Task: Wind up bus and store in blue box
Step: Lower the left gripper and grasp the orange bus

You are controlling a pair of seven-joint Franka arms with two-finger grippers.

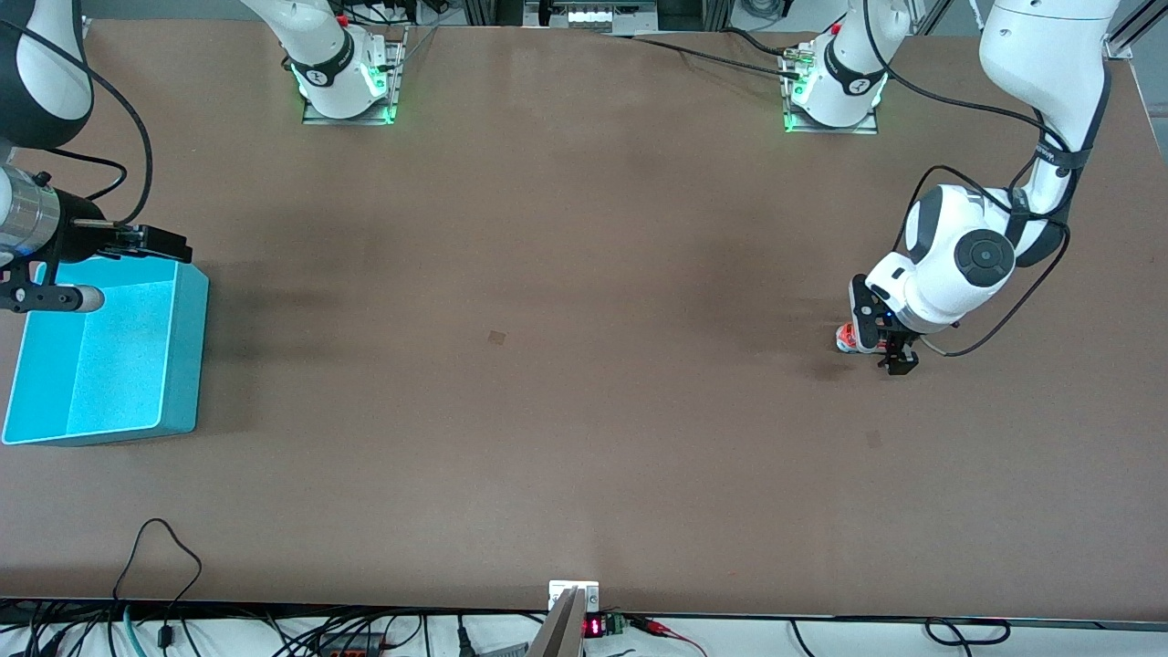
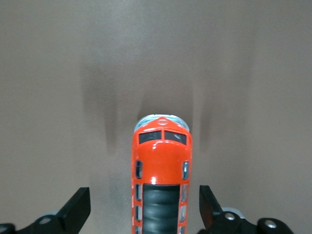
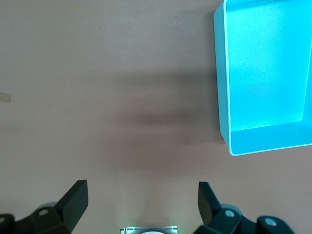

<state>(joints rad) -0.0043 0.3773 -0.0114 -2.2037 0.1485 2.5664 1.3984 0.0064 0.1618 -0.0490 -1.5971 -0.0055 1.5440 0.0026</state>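
Here, the right claw (image 3: 141,204) is hovering over the worktop (image 1: 566,383) just beside the box (image 1: 187,347) at the right arm's end, with its fingers (image 3: 75,197) standing wide apart and nothing between them. The right arm is waiting there. The box is sitting open-topped on the worktop, its turquoise walls upright.

Toward the left arm's end, the left claw (image 2: 144,209) is hanging low over the bus (image 2: 161,170), pointing down at it. Its fingers (image 2: 78,207) are spread on either side of the orange body, and a clear gap is showing between each finger and the toy's flanks, so nothing is being gripped. The bus is resting on the worktop, lying between the fingers with its windscreen end poking out past the tips; in the front view only its red and white end (image 1: 847,338) is showing beside the claw.

The worktop is a plain brown surface, with the two arm bases glowing green along its upper edge and cables trailing along the edge nearest the front camera.
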